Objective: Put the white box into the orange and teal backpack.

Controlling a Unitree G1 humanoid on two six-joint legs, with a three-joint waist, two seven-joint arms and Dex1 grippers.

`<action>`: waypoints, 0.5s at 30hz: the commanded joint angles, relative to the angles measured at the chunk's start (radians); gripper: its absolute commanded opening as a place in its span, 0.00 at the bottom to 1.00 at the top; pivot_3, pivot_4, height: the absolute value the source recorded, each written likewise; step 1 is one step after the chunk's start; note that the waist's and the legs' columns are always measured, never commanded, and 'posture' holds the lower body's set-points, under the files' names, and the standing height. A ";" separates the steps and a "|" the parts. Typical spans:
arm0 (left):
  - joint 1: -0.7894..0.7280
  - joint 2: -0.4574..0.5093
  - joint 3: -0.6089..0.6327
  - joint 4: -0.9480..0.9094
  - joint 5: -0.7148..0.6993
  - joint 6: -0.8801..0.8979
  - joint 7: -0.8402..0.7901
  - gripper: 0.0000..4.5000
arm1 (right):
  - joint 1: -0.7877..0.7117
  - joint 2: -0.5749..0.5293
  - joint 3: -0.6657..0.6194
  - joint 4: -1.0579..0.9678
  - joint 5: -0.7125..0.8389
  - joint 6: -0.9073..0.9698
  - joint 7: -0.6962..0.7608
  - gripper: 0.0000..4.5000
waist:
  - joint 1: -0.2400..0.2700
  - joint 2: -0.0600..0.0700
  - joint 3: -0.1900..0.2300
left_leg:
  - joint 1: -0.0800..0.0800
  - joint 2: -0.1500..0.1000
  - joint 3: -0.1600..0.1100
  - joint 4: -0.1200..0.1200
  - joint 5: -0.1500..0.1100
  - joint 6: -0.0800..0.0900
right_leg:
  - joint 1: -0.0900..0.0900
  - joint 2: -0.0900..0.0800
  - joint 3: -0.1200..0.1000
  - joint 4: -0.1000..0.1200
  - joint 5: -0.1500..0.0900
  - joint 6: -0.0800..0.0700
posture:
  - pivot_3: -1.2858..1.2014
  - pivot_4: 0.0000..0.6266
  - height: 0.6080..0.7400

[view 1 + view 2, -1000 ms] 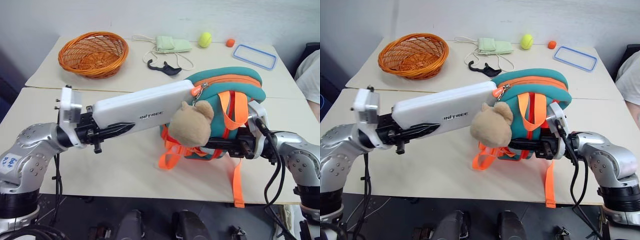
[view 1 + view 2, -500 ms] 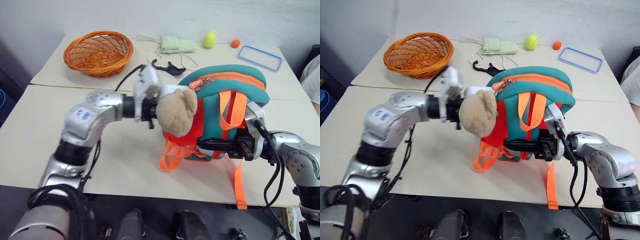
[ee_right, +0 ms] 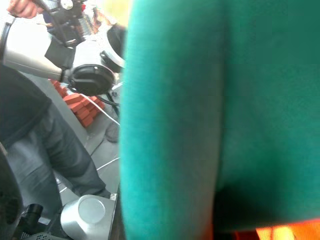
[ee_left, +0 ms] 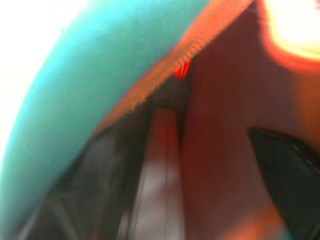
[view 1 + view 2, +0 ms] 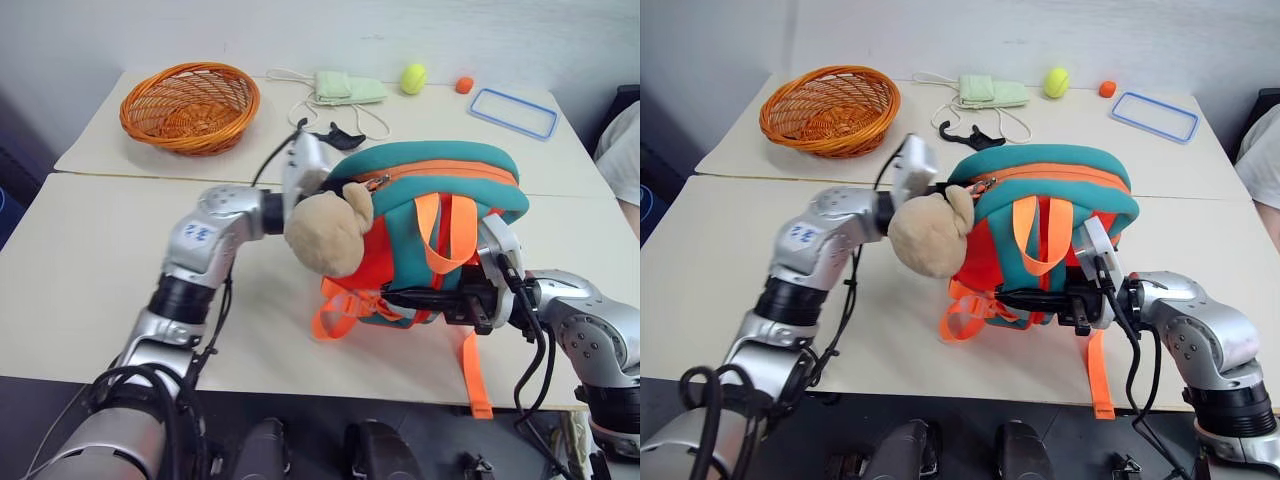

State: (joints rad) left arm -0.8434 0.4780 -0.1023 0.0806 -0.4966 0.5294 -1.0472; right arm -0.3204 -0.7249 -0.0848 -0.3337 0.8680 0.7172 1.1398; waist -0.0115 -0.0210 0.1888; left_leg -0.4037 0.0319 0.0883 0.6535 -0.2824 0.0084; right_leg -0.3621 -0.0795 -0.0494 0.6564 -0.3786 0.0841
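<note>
Backpack (image 5: 440, 200) upright on table (image 5: 80, 260), left gripper (image 5: 940, 190) pushed into its zip opening, fingers spread wide, right gripper (image 5: 420, 300) clamped shut on backpack's front, plush toy (image 5: 325, 232) hanging at side, white box not visible

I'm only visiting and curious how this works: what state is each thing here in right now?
backpack: upright on the table, zip open at the top.
left gripper: reaches into the backpack's opening.
right gripper: shut on the backpack's lower front.
toy: hangs from the backpack.
basket: upright, empty.
ball: rests on the table.
</note>
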 commanded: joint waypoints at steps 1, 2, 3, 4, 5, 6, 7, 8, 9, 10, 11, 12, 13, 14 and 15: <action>0.047 0.108 0.076 -0.064 -0.057 -0.030 -0.149 0.99 | 0.007 -0.011 -0.015 -0.030 0.009 0.002 -0.005 0.00 | 0.000 0.000 0.000 | 0.000 0.000 0.000 0.000 0.000 0.000 | 0.000 0.000 0.000 0.000 0.000 0.000 | 0.52 0.24 1.00; 0.066 0.144 0.091 -0.056 -0.059 -0.043 -0.188 0.99 | 0.007 -0.011 -0.015 -0.029 0.009 0.002 -0.007 0.00 | 0.002 0.000 0.000 | 0.000 0.000 0.000 0.000 0.000 0.000 | 0.001 0.000 0.000 0.000 0.000 0.000 | 0.52 0.24 1.00; 0.083 0.176 0.103 -0.048 -0.060 -0.054 -0.224 0.99 | 0.006 -0.009 -0.015 -0.027 0.008 0.000 -0.009 0.00 | 0.003 0.000 0.000 | 0.000 0.000 0.000 0.000 0.000 0.000 | 0.001 0.000 0.000 0.000 0.000 0.000 | 0.52 0.24 1.00; 0.104 0.213 0.115 -0.049 -0.068 -0.052 -0.261 0.99 | 0.006 -0.009 -0.014 -0.026 0.007 -0.001 -0.009 0.00 | 0.004 0.000 0.000 | 0.001 -0.001 0.000 0.001 0.000 0.000 | 0.001 0.000 0.000 -0.001 0.000 0.000 | 0.52 0.24 1.00; 0.120 0.236 0.125 -0.055 -0.072 -0.051 -0.283 0.99 | 0.006 -0.010 -0.012 -0.024 0.004 -0.002 -0.006 0.00 | 0.005 0.000 0.000 | 0.001 -0.001 -0.001 0.001 0.000 0.000 | 0.001 -0.001 0.000 -0.001 0.000 0.000 | 0.52 0.24 1.00; 0.137 0.257 0.138 -0.064 -0.077 -0.058 -0.300 0.99 | 0.005 -0.013 -0.008 -0.022 0.001 -0.001 -0.004 0.00 | 0.006 0.000 0.000 | 0.001 -0.001 0.000 0.001 0.000 0.000 | 0.001 -0.001 0.000 -0.001 0.000 0.000 | 0.52 0.24 1.00; 0.149 0.260 0.168 -0.084 -0.101 -0.058 -0.295 0.99 | 0.004 -0.022 0.001 -0.022 0.001 0.009 0.005 0.00 | 0.006 0.000 0.000 | 0.000 -0.001 0.000 0.001 0.000 0.000 | 0.001 -0.001 0.000 -0.001 0.000 0.000 | 0.52 0.24 1.00; 0.154 0.252 0.193 -0.102 -0.121 -0.061 -0.279 0.99 | 0.001 -0.028 0.008 -0.021 -0.001 0.015 0.012 0.00 | 0.008 0.000 0.000 | 0.000 -0.001 -0.001 0.001 0.000 0.001 | 0.001 -0.001 0.000 -0.001 0.000 0.000 | 0.52 0.24 1.00; 0.156 0.238 0.217 -0.127 -0.145 -0.056 -0.256 0.99 | -0.001 -0.029 0.014 -0.021 -0.002 0.018 0.014 0.00 | 0.010 0.000 0.000 | 0.000 -0.001 -0.001 0.001 -0.001 0.001 | 0.001 -0.001 0.000 -0.001 0.000 0.000 | 0.52 0.24 1.00; 0.164 0.225 0.235 -0.169 -0.176 -0.038 -0.232 0.99 | -0.002 -0.028 0.017 -0.022 -0.002 0.021 0.012 0.00 | 0.010 0.000 0.000 | 0.000 -0.001 -0.002 0.002 -0.001 0.001 | 0.002 -0.002 -0.001 -0.001 0.000 0.000 | 0.52 0.24 1.00; 0.176 0.216 0.244 -0.214 -0.201 -0.019 -0.211 0.99 | -0.003 -0.027 0.019 -0.021 -0.003 0.021 0.011 0.00 | 0.009 0.000 0.000 | 0.000 -0.001 -0.002 0.002 -0.001 0.002 | 0.002 -0.002 -0.001 -0.001 0.000 0.000 | 0.52 0.24 1.00; 0.191 0.209 0.251 -0.262 -0.225 0.002 -0.189 0.99 | -0.004 -0.026 0.020 -0.020 -0.004 0.021 0.011 0.00 | 0.008 0.000 0.000 | 0.000 -0.001 -0.002 0.002 -0.001 0.003 | 0.003 -0.002 -0.001 -0.001 0.000 0.000 | 0.52 0.24 1.00; 0.213 0.204 0.250 -0.324 -0.245 0.022 -0.165 0.99 | -0.005 -0.025 0.021 -0.019 -0.005 0.021 0.010 0.00 | 0.008 0.000 0.000 | 0.000 -0.001 -0.002 0.002 -0.002 0.003 | 0.003 -0.002 -0.001 -0.001 0.000 0.000 | 0.52 0.24 1.00; 0.232 0.197 0.247 -0.378 -0.263 0.040 -0.138 0.99 | -0.005 -0.026 0.022 -0.018 -0.006 0.020 0.010 0.00 | 0.006 0.000 0.000 | 0.000 -0.001 -0.002 0.002 -0.002 0.003 | 0.003 -0.002 -0.001 -0.001 0.000 0.000 | 0.52 0.24 1.00; 0.246 0.190 0.243 -0.419 -0.276 0.054 -0.114 0.99 | -0.007 -0.026 0.024 -0.016 -0.007 0.019 0.010 0.00 | 0.003 0.000 0.000 | 0.000 -0.001 -0.002 0.002 -0.002 0.003 | 0.003 -0.002 -0.001 -0.002 0.000 0.000 | 0.52 0.24 1.00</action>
State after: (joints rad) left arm -0.6078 0.6708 0.1354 -0.2595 -0.7299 0.5628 -1.1960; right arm -0.3246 -0.7423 -0.0646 -0.3315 0.8568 0.7319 1.1442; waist -0.0087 -0.0210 0.1888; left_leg -0.4034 0.0307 0.0863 0.6552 -0.2842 0.0112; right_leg -0.3590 -0.0817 -0.0499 0.6552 -0.3786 0.0842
